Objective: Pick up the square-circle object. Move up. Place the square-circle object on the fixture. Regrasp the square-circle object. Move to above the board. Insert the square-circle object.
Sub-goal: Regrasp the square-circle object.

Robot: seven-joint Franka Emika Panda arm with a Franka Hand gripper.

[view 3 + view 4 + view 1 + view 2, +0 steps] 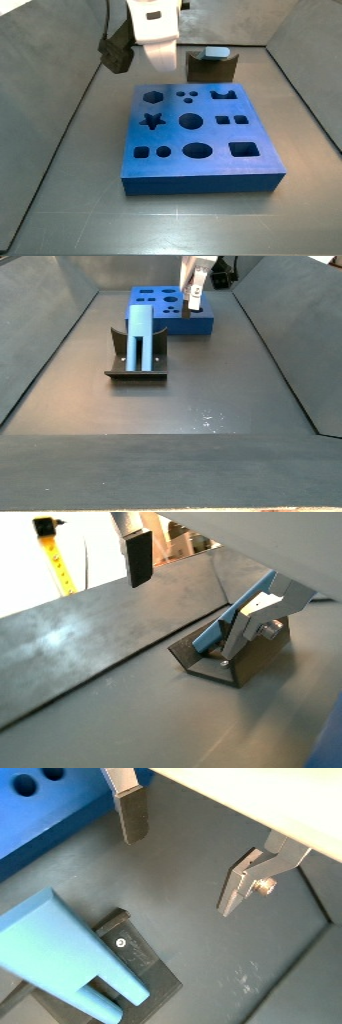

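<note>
The square-circle object (pixel 140 336), a pale blue block, stands leaning in the dark fixture (pixel 134 368); it also shows in both wrist views as the block (pixel 214 632) (pixel 60 943) on the fixture base (pixel 201 664) (pixel 144 960). My gripper (pixel 185 617) (pixel 178 876) is open with nothing between its fingers, and only bare floor shows in the gap. In a side view the gripper (pixel 158 58) hangs behind the blue board (pixel 201 135), to the left of the fixture (pixel 211 68) and apart from the block (pixel 214 52).
The board (pixel 174 311) with its dark shaped holes lies close to the fixture, and a corner of the board (pixel 40 808) shows in a wrist view. Grey walls ring the floor. A yellow tape measure (pixel 56 557) hangs outside the wall.
</note>
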